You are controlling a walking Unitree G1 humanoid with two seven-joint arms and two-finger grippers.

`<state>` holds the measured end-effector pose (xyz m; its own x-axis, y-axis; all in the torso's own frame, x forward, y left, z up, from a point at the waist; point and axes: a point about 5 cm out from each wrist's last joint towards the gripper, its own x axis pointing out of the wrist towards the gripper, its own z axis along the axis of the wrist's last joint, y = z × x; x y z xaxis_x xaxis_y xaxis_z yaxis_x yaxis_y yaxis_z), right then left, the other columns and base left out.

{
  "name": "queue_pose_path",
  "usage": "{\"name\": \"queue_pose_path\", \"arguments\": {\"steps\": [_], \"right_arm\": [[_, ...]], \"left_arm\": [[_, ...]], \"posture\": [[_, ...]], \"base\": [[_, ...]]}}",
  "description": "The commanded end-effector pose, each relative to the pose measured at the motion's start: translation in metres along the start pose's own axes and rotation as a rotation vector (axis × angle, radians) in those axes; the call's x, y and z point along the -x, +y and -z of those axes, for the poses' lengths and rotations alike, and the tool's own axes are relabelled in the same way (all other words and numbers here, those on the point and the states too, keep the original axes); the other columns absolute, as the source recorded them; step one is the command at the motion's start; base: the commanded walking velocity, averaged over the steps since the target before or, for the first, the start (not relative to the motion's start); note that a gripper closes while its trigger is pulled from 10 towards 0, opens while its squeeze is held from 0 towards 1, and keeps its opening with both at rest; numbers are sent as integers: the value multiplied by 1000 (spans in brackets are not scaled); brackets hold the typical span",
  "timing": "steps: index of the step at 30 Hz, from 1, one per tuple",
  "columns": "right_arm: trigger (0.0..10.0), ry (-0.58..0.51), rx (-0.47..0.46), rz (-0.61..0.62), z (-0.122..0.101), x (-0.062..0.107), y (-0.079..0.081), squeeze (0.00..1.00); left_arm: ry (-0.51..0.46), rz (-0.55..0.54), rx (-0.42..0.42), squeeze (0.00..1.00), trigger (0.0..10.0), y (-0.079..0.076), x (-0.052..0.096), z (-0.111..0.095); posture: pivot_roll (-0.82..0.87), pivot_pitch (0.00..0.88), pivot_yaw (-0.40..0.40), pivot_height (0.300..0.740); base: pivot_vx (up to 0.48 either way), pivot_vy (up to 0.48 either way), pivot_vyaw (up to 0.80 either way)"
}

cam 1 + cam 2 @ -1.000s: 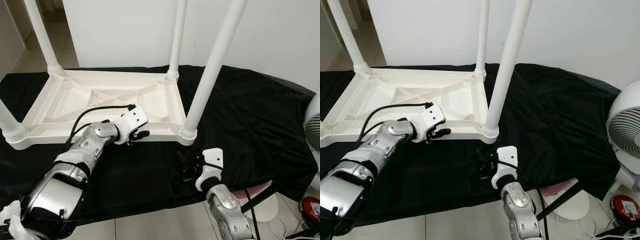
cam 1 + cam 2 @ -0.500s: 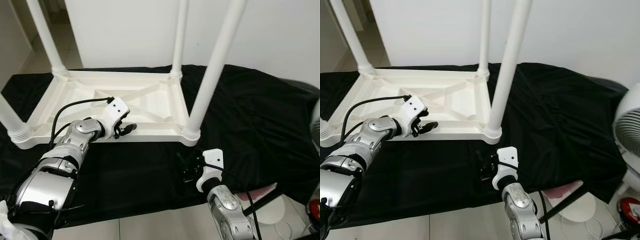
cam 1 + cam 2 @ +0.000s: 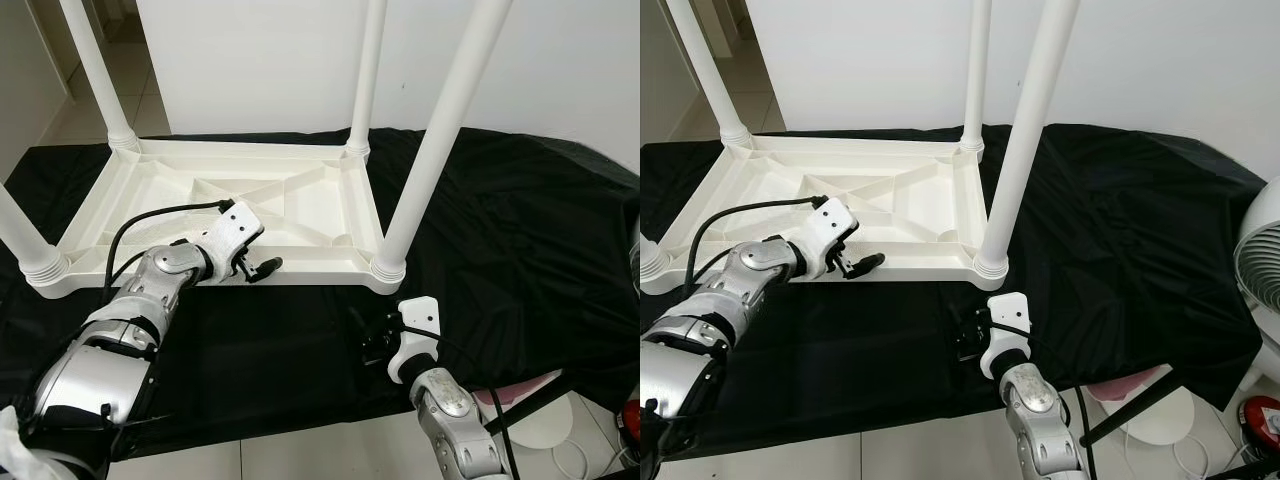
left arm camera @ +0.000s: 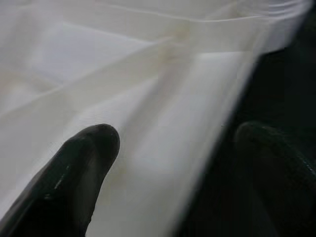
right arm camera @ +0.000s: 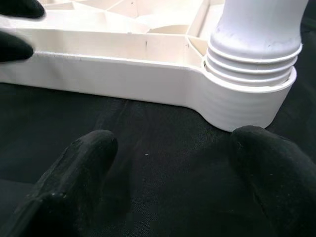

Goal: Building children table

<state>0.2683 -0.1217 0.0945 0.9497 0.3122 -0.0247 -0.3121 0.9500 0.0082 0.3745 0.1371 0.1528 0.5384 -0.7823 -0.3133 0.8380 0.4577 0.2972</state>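
A white plastic children's table [image 3: 310, 272] lies upside down on a black cloth [image 3: 500, 230]. Its legs point up, with the near-right leg [image 3: 440, 130] screwed into its corner socket [image 5: 252, 74]. My left gripper [image 3: 262, 268] is at the table's near rim, open. In the left wrist view the rim [image 4: 197, 123] runs between its two black fingers [image 4: 74, 168]. My right gripper [image 3: 368, 335] hovers low over the cloth just in front of the near-right leg, open with nothing between its fingers [image 5: 79, 173].
A white fan [image 3: 1260, 280] stands at the right, beyond the cloth. A red object [image 3: 1265, 415] and a white round base [image 3: 550, 420] lie on the tiled floor at bottom right. A white wall [image 3: 260, 60] rises behind the table.
My left gripper has shifted a little leftward along the table's near rim. The camera has drifted slightly. The right gripper stays in place.
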Motion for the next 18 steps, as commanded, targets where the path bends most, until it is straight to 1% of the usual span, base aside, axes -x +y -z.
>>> {"name": "queue_pose_path", "arguments": {"steps": [1,4,7,10,11,12,14,16,18], "right_arm": [[10000,8,15,-11,2,0,1,0],[10000,9,23,-14,2,-1,0,0],[10000,10,33,-20,2,-2,-1,0],[10000,10,36,-21,2,-2,-1,0],[10000,11,38,-23,2,-3,-1,0],[10000,11,38,-23,2,-3,-1,0],[10000,17,41,-28,4,-3,1,0],[10000,17,41,-29,4,-3,1,0],[10000,17,42,-30,4,-3,2,0]], "left_arm": [[-16,37,12,0,10000,-3,1,1],[-23,55,20,0,10000,-5,-1,1],[4,117,-3,0,10000,-15,-4,8],[22,110,-17,0,10000,-17,-5,11],[46,83,-17,0,10000,-17,-7,14],[46,83,-17,0,10000,-17,-7,14],[134,-2,-7,0,10000,-14,-8,22],[142,-7,-5,0,10000,-14,-8,23],[176,-78,30,0,10000,-9,-8,25]], "posture": [[-7,11,-1,740],[-8,8,-3,740],[-10,6,-3,740],[-10,8,-5,740],[-11,8,-4,740],[-11,8,-4,740],[-11,8,-4,740],[-11,8,-4,740],[-14,7,-1,740]], "base": [[0,0,0],[0,0,0],[0,0,0],[0,0,0],[0,0,0],[0,0,0],[0,0,0],[0,0,0],[0,0,0]]}}
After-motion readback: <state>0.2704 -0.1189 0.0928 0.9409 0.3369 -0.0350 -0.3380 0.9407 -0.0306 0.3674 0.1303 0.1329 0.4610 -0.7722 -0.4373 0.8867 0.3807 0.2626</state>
